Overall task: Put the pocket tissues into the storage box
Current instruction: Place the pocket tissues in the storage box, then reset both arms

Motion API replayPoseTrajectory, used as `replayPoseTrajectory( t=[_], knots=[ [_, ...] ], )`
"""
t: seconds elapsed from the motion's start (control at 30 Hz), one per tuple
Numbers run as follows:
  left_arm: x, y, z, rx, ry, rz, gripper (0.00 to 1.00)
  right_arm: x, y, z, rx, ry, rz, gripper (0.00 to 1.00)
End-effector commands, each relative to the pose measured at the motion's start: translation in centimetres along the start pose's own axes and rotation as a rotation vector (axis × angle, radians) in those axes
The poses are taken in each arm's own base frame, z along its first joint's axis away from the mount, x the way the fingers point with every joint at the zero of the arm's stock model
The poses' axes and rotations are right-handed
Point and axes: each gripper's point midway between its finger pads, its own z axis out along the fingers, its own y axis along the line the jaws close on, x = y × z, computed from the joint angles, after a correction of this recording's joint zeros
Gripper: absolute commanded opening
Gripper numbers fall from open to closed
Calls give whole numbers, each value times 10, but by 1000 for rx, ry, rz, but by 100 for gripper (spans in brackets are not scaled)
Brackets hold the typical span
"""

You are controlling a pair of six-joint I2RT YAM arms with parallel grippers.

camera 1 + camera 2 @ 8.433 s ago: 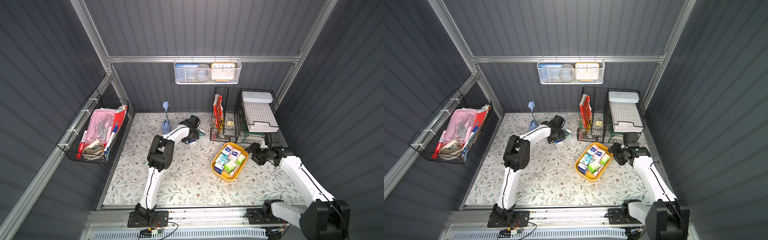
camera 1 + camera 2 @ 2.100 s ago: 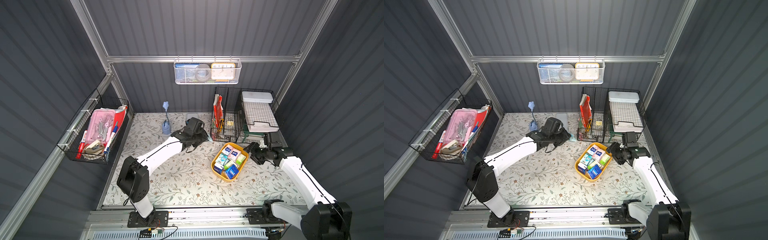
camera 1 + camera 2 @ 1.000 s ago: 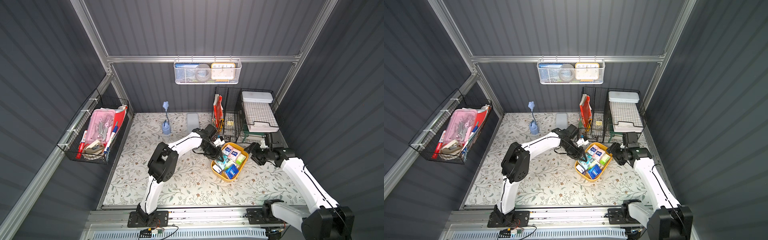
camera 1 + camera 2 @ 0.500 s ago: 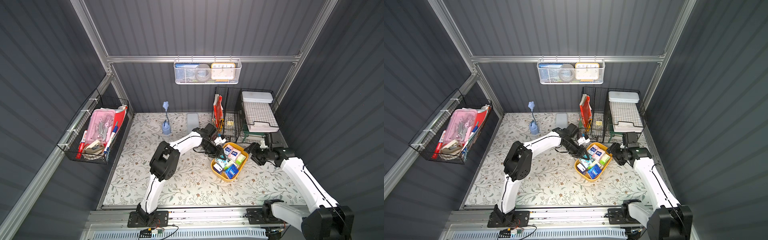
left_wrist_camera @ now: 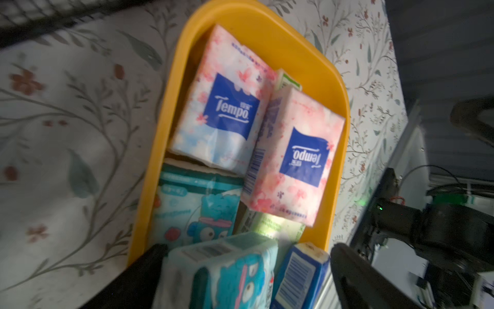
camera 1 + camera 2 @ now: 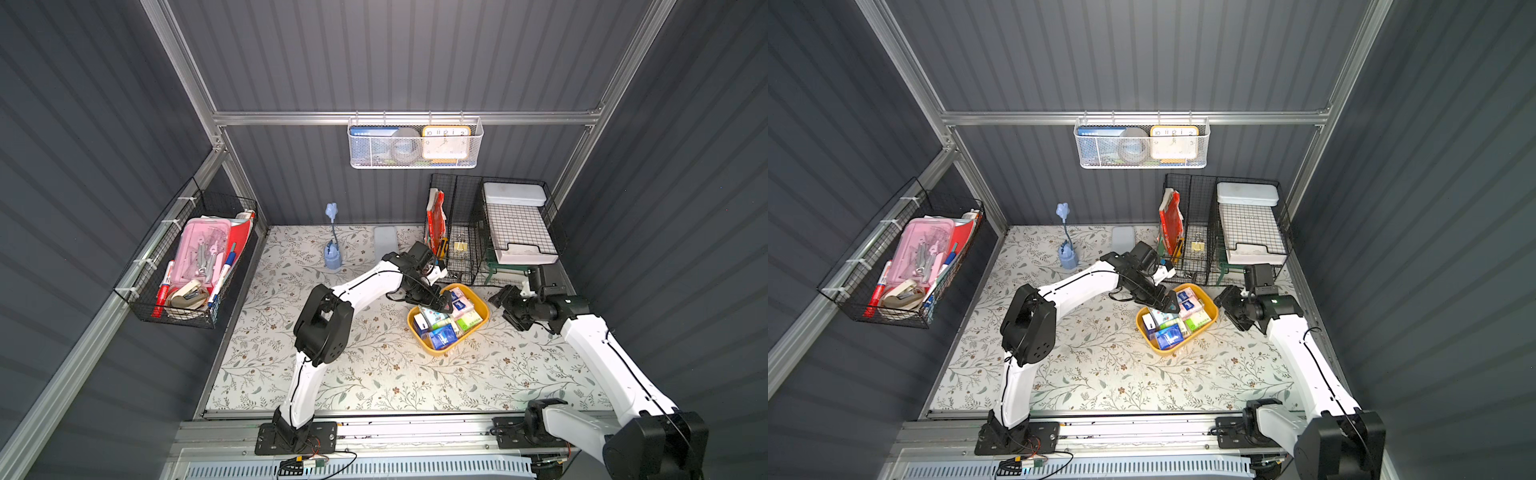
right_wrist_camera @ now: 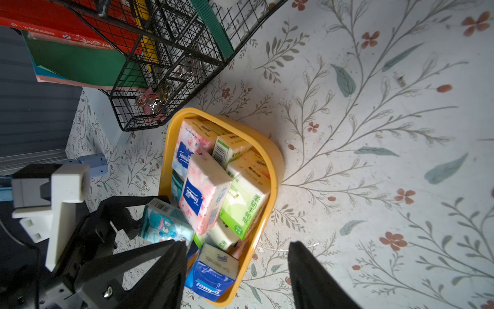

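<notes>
— Nearest on the floral mat (image 6: 374, 374)?
— Yellow storage box (image 6: 441, 352); pocket tissues (image 6: 444, 322) piled inside.
— Beside it?
— Just off its end, right gripper (image 6: 505, 309); fingers (image 7: 171, 267) parted, nothing between.
— Farther on?
— Over the box's far end, left gripper (image 6: 441, 302); fingers (image 5: 139, 273) spread wide around a light blue packet (image 5: 222, 267); stands clear of one finger; beyond, black wire basket (image 6: 457, 232); at the back wall, grey-blue case (image 6: 385, 241).

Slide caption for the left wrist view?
Left claw open, teal tissue packet between its jaws, at the packed yellow storage box.
</notes>
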Motion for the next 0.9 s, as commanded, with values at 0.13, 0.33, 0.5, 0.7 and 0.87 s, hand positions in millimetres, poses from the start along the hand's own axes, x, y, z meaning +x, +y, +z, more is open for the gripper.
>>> replayPoseTrajectory(
  t=[0.13,0.33,0.5,0.7,0.87],
  knots=[
    [-28,20,-49,-248,-132,79,99,-3,4,-5,3,-12,-14,64],
    [-21,21,-47,-247,-127,81,99,-3,4,-4,1,-11,-14,65],
    [-18,14,-41,-196,-123,61,99,-4,3,-5,6,-14,-17,65],
    [-30,26,-92,-376,-322,58,99,-26,-13,-16,134,-132,-163,69],
    [-26,58,-159,-627,-497,17,99,-58,-33,-14,231,-355,-397,72]
  ],
)
